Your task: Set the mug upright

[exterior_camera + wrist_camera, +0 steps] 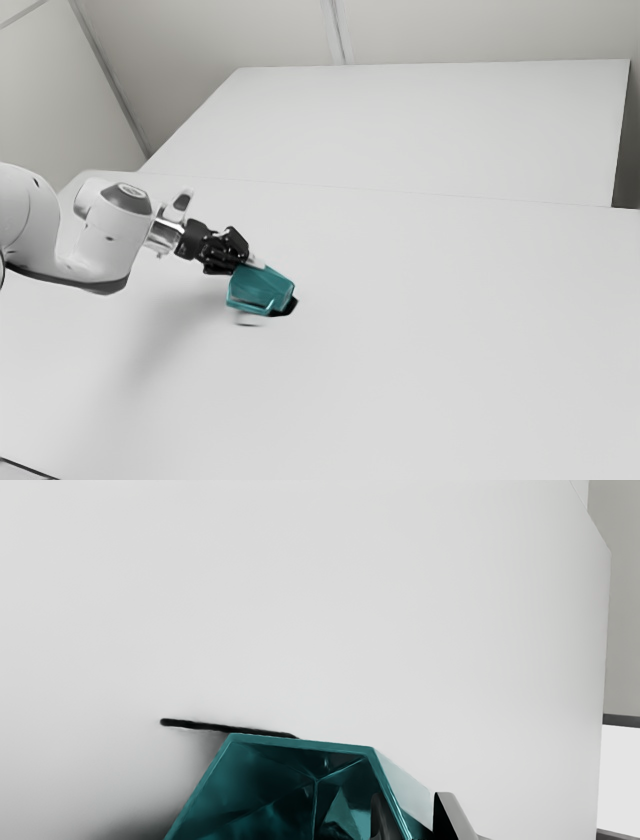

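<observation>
My gripper (243, 258) is closing on one wall of the teal mug (260, 290), its fingers standing slightly apart, one inside, one outside. The mug is tilting on or just over the white counter (450, 340), its mouth facing the gripper; I can't tell if it's touching. A soft shadow is spreading nearby, and pale walls (190, 40) are rising beyond.

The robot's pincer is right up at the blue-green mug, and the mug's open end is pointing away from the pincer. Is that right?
Not quite: the open end faces the pincer, not away from it. The wrist view shows this, looking straight into the hollow of the mug. The pincer is indeed right up at the blue-green mug.
</observation>
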Tool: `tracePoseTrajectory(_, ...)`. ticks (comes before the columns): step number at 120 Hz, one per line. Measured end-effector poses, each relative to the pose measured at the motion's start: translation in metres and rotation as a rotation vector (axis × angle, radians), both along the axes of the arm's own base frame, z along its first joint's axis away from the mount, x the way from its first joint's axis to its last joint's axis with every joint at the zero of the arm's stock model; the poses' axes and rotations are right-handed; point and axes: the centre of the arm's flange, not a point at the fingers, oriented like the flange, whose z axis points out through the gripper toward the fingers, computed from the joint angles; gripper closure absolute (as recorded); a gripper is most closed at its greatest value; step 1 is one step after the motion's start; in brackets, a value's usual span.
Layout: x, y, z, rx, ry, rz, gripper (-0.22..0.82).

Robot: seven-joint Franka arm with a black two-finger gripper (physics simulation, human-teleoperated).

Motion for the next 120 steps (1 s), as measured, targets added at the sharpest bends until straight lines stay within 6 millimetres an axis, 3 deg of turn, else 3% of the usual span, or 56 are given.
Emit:
tracePoseTrajectory(22,0.017,0.001,0.026,0.046,-0.037,-0.039,0.74)
tracePoseTrajectory(62,0.052,-0.012,0.096,0.254,-0.054,-0.216,0.75)
tracePoseTrajectory(90,0.055,-0.024,0.118,0.421,0.051,-0.309,0.75)
tracePoseTrajectory(120,0.048,-0.053,0.128,0.555,0.165,-0.334,0.75)
